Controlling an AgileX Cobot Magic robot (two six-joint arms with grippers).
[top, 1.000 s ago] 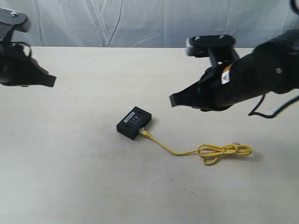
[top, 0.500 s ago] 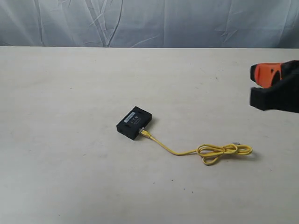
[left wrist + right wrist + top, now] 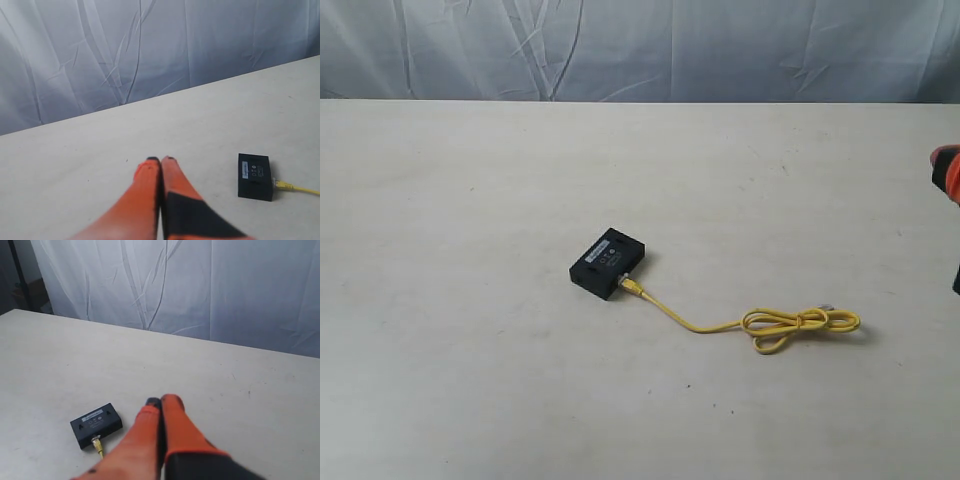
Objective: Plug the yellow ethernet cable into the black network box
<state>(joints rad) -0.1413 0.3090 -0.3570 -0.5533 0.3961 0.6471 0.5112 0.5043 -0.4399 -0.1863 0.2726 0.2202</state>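
The black network box (image 3: pixel 608 264) lies flat near the middle of the table, white label strip up. One plug of the yellow ethernet cable (image 3: pixel 720 324) sits in the box's side port, and the cord runs right to a loose knotted loop with its other clear plug free. The box also shows in both wrist views (image 3: pixel 255 176) (image 3: pixel 96 424), with the cable's plugged end (image 3: pixel 292 187) (image 3: pixel 98 446) at its port. My left gripper (image 3: pixel 160 161) is shut and empty, well away from the box. My right gripper (image 3: pixel 161 401) is shut and empty too; only its orange edge (image 3: pixel 948 172) shows at the exterior view's right border.
A pale beige table (image 3: pixel 470 380) carries nothing else. A wrinkled grey-white curtain (image 3: pixel 640 50) hangs behind its far edge.
Both arms have pulled back from over the table. The left arm has left the exterior view, and the right arm has withdrawn to its right border. Box and cable have not moved.
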